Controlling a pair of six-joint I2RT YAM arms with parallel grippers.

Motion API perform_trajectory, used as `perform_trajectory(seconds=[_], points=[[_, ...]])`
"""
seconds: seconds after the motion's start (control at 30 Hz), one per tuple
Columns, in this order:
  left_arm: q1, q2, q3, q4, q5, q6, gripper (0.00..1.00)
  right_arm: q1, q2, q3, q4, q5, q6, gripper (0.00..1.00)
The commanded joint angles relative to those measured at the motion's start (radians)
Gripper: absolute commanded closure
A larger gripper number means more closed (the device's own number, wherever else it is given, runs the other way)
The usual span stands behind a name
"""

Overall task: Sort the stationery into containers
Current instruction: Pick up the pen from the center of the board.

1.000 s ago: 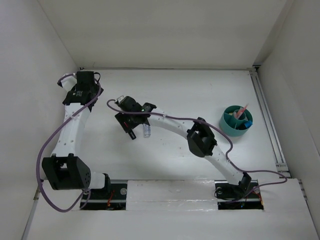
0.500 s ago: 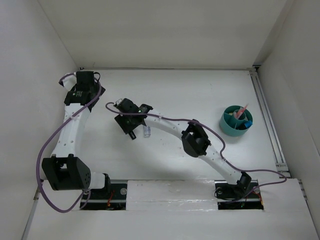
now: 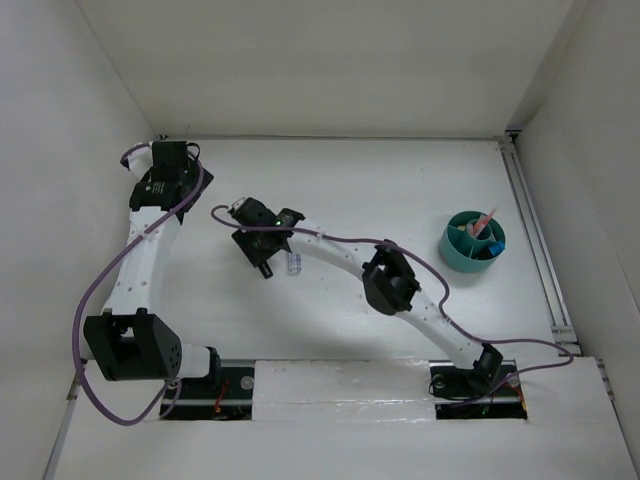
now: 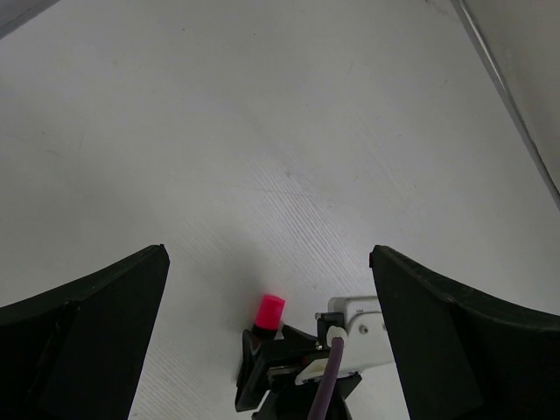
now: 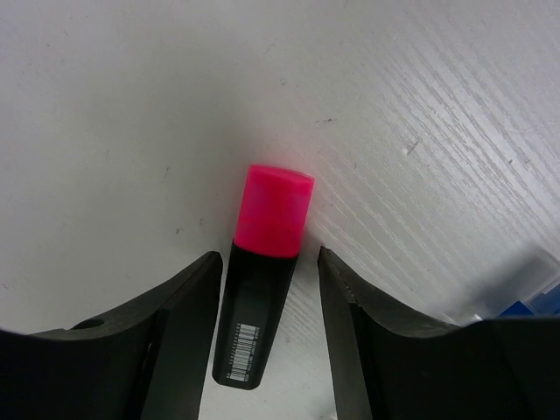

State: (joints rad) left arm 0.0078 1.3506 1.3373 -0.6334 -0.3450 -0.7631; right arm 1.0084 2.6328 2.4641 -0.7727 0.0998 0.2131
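Pink-capped marker (image 5: 261, 293) lying between the fingers (image 5: 188, 332) of the right gripper (image 5: 267, 258).
Flat on the white table (image 5: 131, 105), a thin gap either side; a blurred blue-and-clear shape (image 5: 535, 293) at lower right, perhaps a bottle.

The top camera sits high up behind me and looks down on the whole table (image 3: 400, 180) from far away. My left wrist camera looks out between my left fingers (image 4: 79, 341), slanting down from well above. My right wrist camera looks down between my right fingers (image 5: 175, 332), very close. Both wrist cameras see the pink-capped marker (image 5: 262, 289).
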Motion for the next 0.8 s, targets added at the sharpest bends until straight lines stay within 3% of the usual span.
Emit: perform_trajectory(seconds=[0.0,0.47,0.77], points=[[0.001,-0.028,-0.004,0.023,0.012,0.016,0.0,0.001,0.056,0.027,-0.019,0.023,-0.006,0.46],[0.001,-0.028,-0.004,0.032,0.031,0.025,0.0,0.001,0.085,0.009,0.035,0.021,0.003,0.47],[0.001,-0.028,-0.013,0.041,0.04,0.035,0.0,0.001,0.104,-0.001,0.026,0.021,0.003,0.72]])
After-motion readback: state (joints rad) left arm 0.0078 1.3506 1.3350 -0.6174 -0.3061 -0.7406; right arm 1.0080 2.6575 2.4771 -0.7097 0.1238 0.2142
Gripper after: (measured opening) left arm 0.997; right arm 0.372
